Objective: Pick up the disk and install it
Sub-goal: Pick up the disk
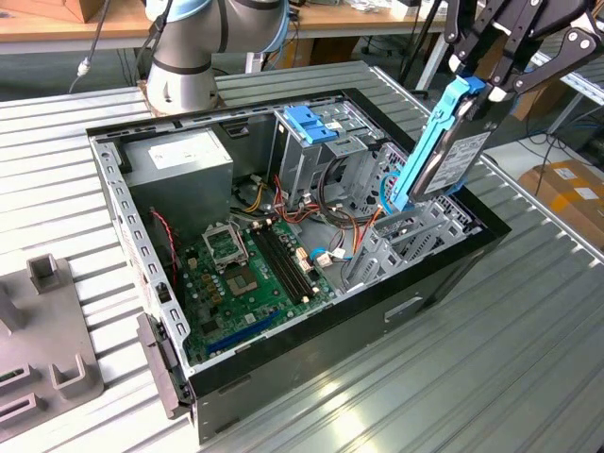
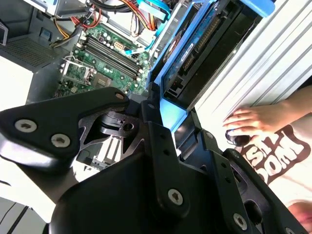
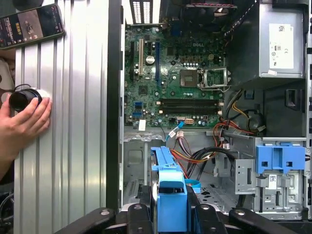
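Ribbed metal table (image 1: 528,377), open PC case (image 1: 444,283) on it, grey fixture (image 1: 47,368) at the exterior view's left, apart from case

Disk (image 1: 451,156) tab end partly hidden (btw. jaws).

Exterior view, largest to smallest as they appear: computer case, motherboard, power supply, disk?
1. computer case
2. motherboard
3. power supply and disk: look about alike; the disk is held raised above the case, so I leave them unranked.

Open PC case (image 1: 425,302) sits right below the jaws, motherboard (image 1: 250,278) and power supply (image 1: 179,160) further off inside it, phone (image 3: 31,24) out on the ribbed worktop (image 1: 510,377).
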Controlling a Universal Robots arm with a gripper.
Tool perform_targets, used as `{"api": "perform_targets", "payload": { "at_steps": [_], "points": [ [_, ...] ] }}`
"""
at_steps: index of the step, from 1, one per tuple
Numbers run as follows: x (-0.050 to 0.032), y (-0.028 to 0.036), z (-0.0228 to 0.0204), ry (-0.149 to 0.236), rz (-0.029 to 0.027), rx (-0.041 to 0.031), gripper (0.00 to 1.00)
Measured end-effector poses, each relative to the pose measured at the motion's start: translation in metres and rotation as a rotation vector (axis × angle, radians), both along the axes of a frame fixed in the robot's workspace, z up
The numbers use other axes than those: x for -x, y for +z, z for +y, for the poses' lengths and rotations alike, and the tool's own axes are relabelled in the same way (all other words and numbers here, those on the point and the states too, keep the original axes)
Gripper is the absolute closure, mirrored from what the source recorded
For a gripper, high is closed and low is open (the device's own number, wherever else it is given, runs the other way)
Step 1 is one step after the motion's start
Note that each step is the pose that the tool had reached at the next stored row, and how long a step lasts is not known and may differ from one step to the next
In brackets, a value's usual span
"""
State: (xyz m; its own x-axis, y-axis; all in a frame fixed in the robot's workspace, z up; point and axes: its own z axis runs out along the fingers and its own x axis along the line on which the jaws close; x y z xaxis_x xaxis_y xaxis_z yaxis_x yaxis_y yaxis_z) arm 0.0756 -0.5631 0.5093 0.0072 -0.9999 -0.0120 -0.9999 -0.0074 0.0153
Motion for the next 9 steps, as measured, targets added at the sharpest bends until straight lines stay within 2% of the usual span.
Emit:
{"api": "perform_targets", "payload": {
  "at_steps": [4,6,9],
  "points": [
    [0.0,-0.0001,-0.0006,0.0,0.0,-0.0001,0.64],
    [0.0,-0.0001,-0.0035,0.0,0.0,-0.0001,0.64],
    [0.0,-0.0001,-0.004,0.0,0.0,-0.0001,0.64]
  ]
}}
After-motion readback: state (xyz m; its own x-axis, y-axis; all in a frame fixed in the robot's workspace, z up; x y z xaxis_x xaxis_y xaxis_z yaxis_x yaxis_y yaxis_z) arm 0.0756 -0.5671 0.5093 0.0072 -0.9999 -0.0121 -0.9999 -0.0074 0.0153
